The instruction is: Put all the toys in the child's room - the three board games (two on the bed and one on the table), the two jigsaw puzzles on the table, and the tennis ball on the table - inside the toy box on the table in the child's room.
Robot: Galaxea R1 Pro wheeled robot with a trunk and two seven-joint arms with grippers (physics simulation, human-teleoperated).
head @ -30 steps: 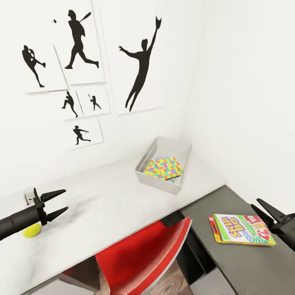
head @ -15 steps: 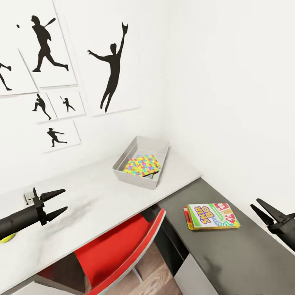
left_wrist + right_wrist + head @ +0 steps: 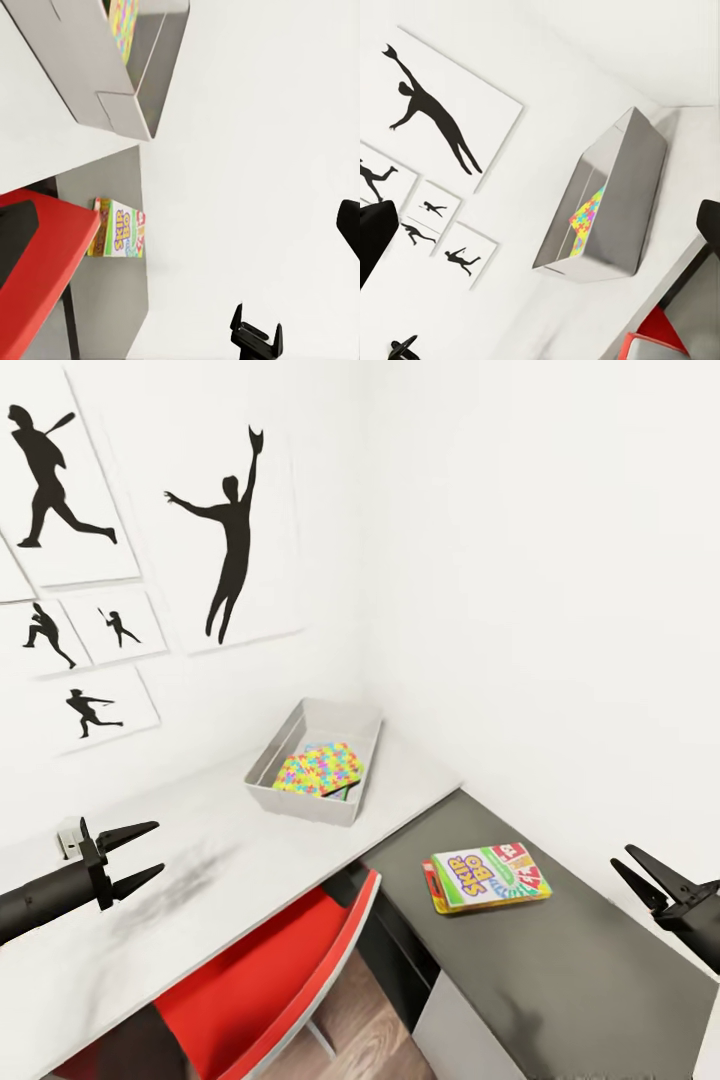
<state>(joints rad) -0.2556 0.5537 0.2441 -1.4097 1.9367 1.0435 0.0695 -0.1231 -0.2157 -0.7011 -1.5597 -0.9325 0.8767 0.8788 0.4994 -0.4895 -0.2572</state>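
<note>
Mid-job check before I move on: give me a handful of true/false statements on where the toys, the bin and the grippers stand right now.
1. The jigsaw puzzles lie inside the toy box. True.
2. The SKIP-BO board game is already in the toy box. False: it lies flat on the dark grey lower wing of the table, apart from the box.
3. The right gripper is shut on the game. False: its fingers are spread and hold nothing.
4. The left gripper is open, above the light table top. True.
5. A red chair sits tucked at the table. True.
</note>
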